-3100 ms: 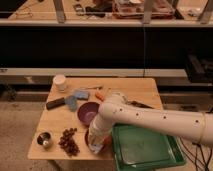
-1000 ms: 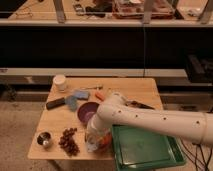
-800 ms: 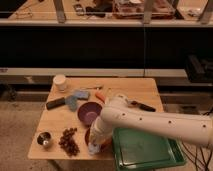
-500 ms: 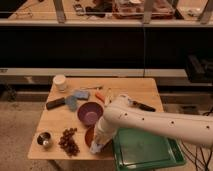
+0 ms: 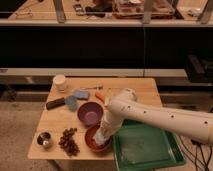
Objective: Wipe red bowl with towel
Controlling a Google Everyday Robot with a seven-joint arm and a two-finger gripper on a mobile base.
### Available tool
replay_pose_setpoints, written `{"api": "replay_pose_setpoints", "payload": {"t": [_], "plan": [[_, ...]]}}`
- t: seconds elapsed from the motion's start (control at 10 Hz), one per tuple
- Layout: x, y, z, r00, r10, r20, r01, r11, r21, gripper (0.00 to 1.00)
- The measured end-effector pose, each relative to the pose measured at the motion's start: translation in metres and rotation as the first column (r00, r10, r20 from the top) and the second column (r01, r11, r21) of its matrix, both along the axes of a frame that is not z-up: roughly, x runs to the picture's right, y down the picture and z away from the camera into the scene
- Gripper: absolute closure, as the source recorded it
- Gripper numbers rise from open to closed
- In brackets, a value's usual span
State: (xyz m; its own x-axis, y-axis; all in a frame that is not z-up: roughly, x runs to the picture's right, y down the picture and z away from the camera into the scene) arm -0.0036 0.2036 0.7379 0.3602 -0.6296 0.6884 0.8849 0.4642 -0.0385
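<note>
The white arm (image 5: 165,117) comes in from the right edge, runs left across the green tray (image 5: 150,150), bends at an elbow over the table's middle and drops toward the front edge. The gripper (image 5: 102,136) sits down inside the red bowl (image 5: 92,140), at the table's front just left of the tray, with a pale towel (image 5: 101,138) at its tip; the jaws are shut. A purple bowl (image 5: 90,112) lies just behind the red one, grapes (image 5: 69,140) and a metal cup (image 5: 44,140) to its left on the table (image 5: 60,120).
</note>
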Motion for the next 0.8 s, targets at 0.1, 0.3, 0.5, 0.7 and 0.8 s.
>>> {"api": "replay_pose_setpoints", "payload": {"t": [0.1,0.3,0.5,0.7,0.8], "plan": [[-0.003,-0.008,0.000,1.000,0.002,0.005,-0.002,0.9999,0.010,1.00],[-0.026,-0.018,-0.002,0.999,-0.012,0.032,0.011,0.9998,0.019,1.00],[-0.054,-0.019,-0.002,0.996,-0.042,0.073,0.042,0.9991,0.000,1.00],[-0.082,-0.001,-0.012,0.983,-0.092,0.160,0.099,0.9945,-0.036,1.00],[-0.084,0.007,-0.018,0.979,-0.099,0.180,0.109,0.9931,-0.043,1.00]]}}
